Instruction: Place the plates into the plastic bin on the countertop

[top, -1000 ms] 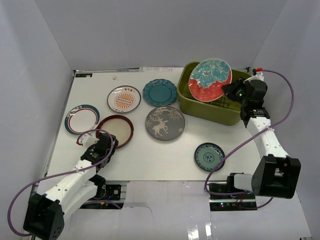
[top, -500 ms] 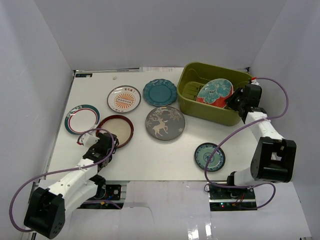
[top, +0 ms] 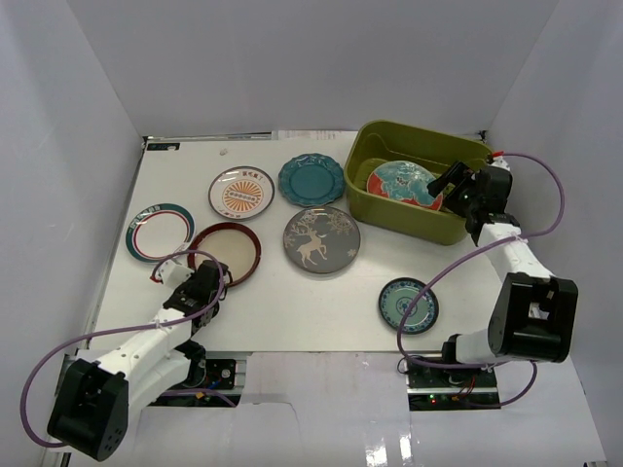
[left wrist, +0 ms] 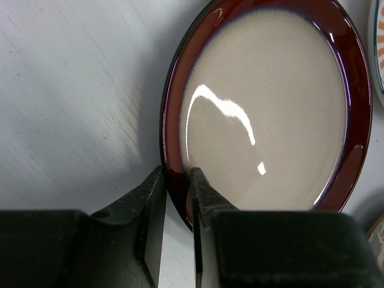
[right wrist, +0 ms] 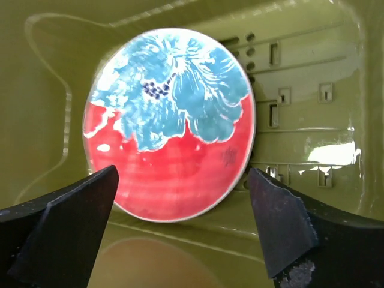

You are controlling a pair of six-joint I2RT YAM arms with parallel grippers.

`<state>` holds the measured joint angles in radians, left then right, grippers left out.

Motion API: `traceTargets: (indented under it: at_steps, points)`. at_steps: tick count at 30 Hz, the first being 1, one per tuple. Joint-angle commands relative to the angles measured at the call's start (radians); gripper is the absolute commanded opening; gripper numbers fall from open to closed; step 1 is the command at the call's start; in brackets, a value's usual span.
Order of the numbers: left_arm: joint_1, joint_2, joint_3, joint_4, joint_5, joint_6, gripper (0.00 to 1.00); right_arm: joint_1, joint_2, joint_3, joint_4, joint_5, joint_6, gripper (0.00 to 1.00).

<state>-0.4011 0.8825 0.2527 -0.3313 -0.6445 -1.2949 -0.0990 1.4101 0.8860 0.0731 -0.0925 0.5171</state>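
Lower left of the top view: gripping the near rim of the dark-rimmed cream plate [left wrist: 264, 108] with the left tool [left wrist: 177, 174], the plate otherwise lying flat on the desk [top: 292, 306]. Pinched at one glossy edge only, so liable to pivot or slip out on the lift. Could then drop onto the green-rimmed white plate [top: 159, 232] just beside it, or clip the orange sunburst plate [top: 241, 192] above.

Middle of the frame: scalloped teal plate [top: 311, 179] and grey deer plate [top: 321, 239] along the way to the bin. Best carried high over both.

Upper right: red-teal floral plate [right wrist: 168, 120] inside the plastic bin [top: 409, 222], seemingly propped at a tilt. May slide, or chip under the next plate set on it. Right tool [right wrist: 181, 173] spread wide before it, holding nothing. Could catch the bin wall on leaving.

Lower right: small teal patterned plate [top: 408, 305] toward the desk's near edge, easily nudged.
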Motion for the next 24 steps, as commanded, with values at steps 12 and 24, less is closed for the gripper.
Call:
traceTargets:
  at_steps: [12,24]
  points:
    - [0.001,-0.108,0.026,-0.017,0.074,0.146,0.0,0.175,-0.445,-0.203,0.182,-0.142,0.077,0.96]
    - [0.002,-0.376,0.197,-0.092,0.183,0.293,0.0,0.683,-0.283,-0.271,0.261,-0.329,0.172,0.97]
